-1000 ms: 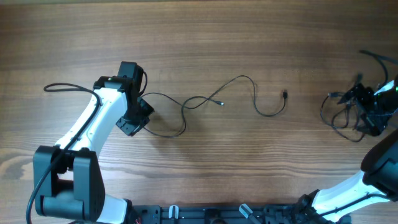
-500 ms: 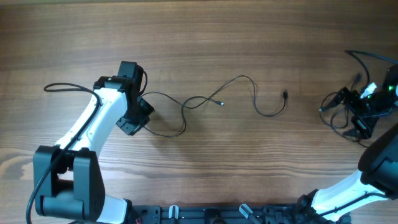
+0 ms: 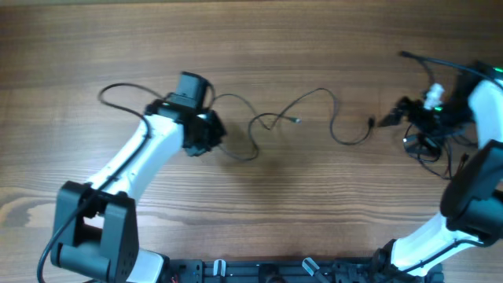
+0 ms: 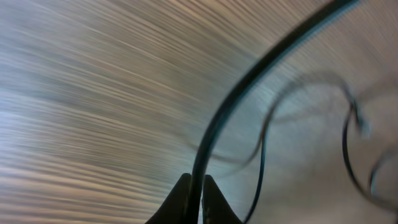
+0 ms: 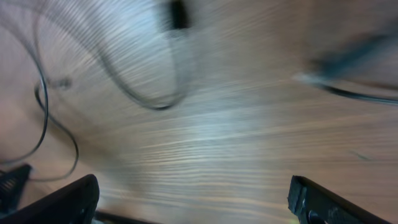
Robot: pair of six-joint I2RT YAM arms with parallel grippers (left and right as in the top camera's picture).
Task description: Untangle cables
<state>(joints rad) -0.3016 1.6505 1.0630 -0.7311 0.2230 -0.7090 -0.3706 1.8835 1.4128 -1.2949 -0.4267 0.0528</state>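
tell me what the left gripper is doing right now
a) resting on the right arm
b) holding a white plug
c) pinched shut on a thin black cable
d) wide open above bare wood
C: in the left wrist view the left gripper has its fingertips pressed together on a thin black cable that arcs up from between them.

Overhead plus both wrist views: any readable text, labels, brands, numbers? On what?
None readable.
Overhead: no print visible on the table, the left arm or the right arm.
Wrist views: motion-blurred; only wood grain and the black cable show, no lettering.
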